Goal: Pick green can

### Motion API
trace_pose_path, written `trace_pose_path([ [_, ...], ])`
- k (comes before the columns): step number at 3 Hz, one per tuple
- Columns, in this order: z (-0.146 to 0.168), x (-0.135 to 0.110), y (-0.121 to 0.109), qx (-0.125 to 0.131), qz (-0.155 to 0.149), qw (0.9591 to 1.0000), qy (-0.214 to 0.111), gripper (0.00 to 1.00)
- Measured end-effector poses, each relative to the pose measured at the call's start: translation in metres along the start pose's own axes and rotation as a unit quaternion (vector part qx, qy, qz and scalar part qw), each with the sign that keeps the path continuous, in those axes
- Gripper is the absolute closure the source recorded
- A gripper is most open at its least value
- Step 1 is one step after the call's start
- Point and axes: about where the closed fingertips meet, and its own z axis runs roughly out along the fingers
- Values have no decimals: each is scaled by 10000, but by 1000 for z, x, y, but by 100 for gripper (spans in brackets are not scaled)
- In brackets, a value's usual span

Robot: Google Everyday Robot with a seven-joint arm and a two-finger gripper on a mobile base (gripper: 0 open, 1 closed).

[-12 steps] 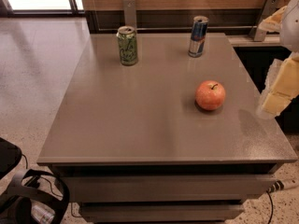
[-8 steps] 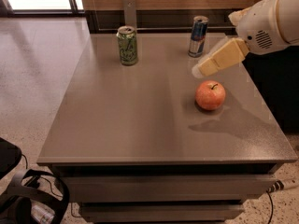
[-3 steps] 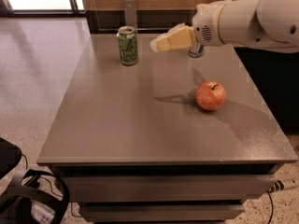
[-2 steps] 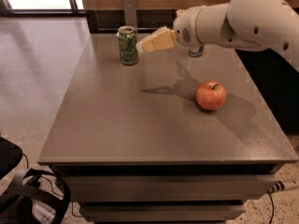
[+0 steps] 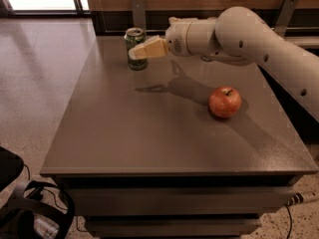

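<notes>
The green can (image 5: 134,40) stands upright at the far left of the grey table (image 5: 149,133). It is light green with dark lettering and a silver top. My gripper (image 5: 135,54) reaches in from the right on a white arm (image 5: 249,34). Its cream fingers (image 5: 148,49) are near the can and cover part of it. The can stands on the table.
A red apple (image 5: 225,101) sits on the right half of the table. The arm hides the spot at the back where a blue-and-silver can stood. A wood-panelled wall with metal brackets (image 5: 138,6) runs behind the table. Black gear (image 5: 30,213) lies on the floor at lower left.
The arm has swung left across the table from the right edge, past the apple and blue can, and the gripper is nearing the green can.
</notes>
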Motion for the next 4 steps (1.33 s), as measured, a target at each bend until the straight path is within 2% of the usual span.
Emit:
trace_pose_path([
  [1,39,16,6,-199,148,9988,-430,0],
  [2,57,24,8,-306,219,9974,-613,0],
  [3,68,31,6,-358,231,9973,-604,0],
  [4,79,36,7,-428,259,9967,-634,13],
])
